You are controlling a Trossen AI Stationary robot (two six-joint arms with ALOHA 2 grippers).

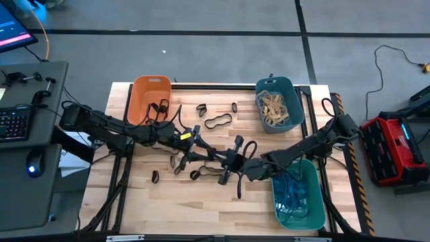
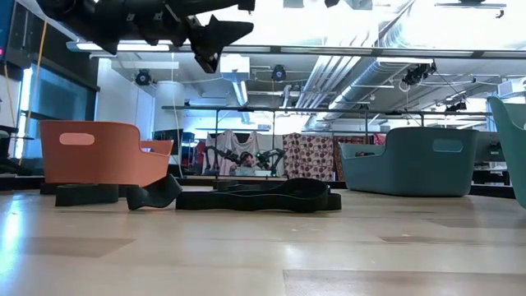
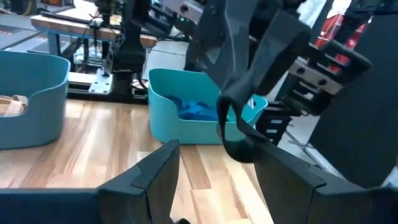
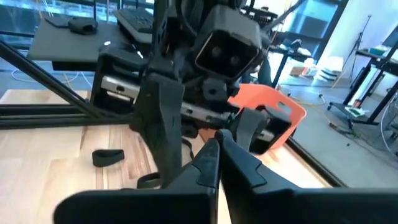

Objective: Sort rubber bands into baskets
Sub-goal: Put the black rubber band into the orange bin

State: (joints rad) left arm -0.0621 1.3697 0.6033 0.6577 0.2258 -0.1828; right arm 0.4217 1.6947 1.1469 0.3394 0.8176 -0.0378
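Half open and holding nothing at table centre: left gripper [image 3: 217,165]. Facing it from 4 o'clock in the high view, pinched tight on a black rubber band [image 3: 239,140]: right gripper [image 3: 239,102]. Hangs limp below those jaws, long axis near vertical, clear of the wood. Probably bound for orange basket [image 1: 138,94], off at 10 o'clock, nearer the left arm; calls for a long reach across.

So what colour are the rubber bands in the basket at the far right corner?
Tan. The rubber bands in that dark teal basket show best in the high view.
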